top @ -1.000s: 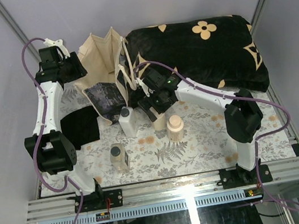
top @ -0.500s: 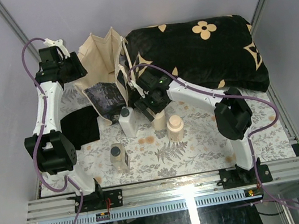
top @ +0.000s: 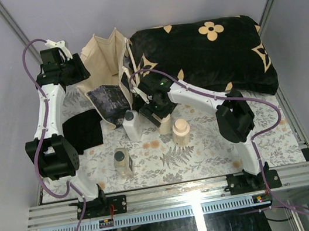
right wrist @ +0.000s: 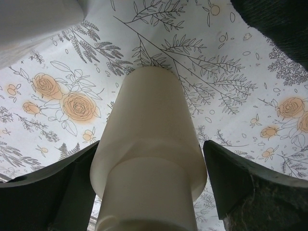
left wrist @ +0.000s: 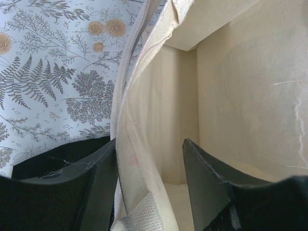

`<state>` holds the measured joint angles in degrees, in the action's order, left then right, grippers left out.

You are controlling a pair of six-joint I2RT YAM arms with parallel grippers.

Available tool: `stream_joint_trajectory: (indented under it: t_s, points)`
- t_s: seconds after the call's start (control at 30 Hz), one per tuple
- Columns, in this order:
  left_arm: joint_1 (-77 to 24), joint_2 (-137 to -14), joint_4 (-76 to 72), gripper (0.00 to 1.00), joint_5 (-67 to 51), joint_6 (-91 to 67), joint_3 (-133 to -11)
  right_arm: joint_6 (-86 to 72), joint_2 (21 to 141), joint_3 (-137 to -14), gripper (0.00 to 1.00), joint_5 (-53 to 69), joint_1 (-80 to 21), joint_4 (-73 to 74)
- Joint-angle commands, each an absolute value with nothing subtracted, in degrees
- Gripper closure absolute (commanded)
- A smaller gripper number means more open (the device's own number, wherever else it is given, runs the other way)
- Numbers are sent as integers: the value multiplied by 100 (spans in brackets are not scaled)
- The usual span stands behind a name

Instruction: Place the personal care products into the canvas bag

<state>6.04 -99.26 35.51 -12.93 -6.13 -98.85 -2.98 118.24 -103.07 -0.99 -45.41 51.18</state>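
The canvas bag (top: 107,64) stands open at the back left, its dark printed panel facing the front. My left gripper (top: 68,70) straddles the bag's left rim (left wrist: 139,144); one finger is outside, the other inside, and a gap shows beside the inner finger. My right gripper (top: 158,110) is open around the cap of a round beige bottle (top: 165,126), which stands upright between the fingers in the right wrist view (right wrist: 149,159). A second round beige bottle (top: 181,132), the white flat-sided bottle (top: 132,125) and the small tan squarish bottle (top: 122,162) stand on the floral cloth.
A black cushion with tan flowers (top: 209,53) fills the back right, close behind the right gripper. A flat black cloth (top: 83,130) lies left of the bottles beside the left arm. The white bottle stands just left of the right gripper.
My right gripper has shifted slightly left and lowered over the beige bottle, and its elbow has swung left. The left arm and the bag have not moved.
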Motion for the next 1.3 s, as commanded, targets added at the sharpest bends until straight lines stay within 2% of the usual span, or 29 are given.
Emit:
stream_joint_trajectory:
  t_s: [0.0,0.2,0.4,0.53,0.73,1.0,1.13,1.27]
  points:
    - [556,-9889,3243,47,-1405,-591,-9858,-117,11825,-10476,15,-278,-4585,5475]
    - [552,-9888,3243,47,-1400,-601,-9857,-90,11919,-10462,38,-270,-4588,5454]
    - [527,-9888,3243,47,-1429,-614,-9874,-61,11940,-10538,82,-407,-4581,5558]
    - [518,-9914,3243,53,-1477,-622,-9890,-70,11799,-10632,99,-686,-4588,5610]
    - [492,-9915,3243,62,-1463,-608,-9879,-184,11496,-11410,100,-1118,-4560,5858]
    - [484,-9851,3217,89,-1513,-580,-9781,-371,11488,-13633,100,-2077,-4334,6720]
    - [454,-9838,3158,92,-1563,-597,-9718,-370,11378,-14269,100,-2509,-4189,6605]
    - [448,-9886,3138,92,-1602,-585,-9766,-5,10810,-13627,100,-2964,-4182,5437]
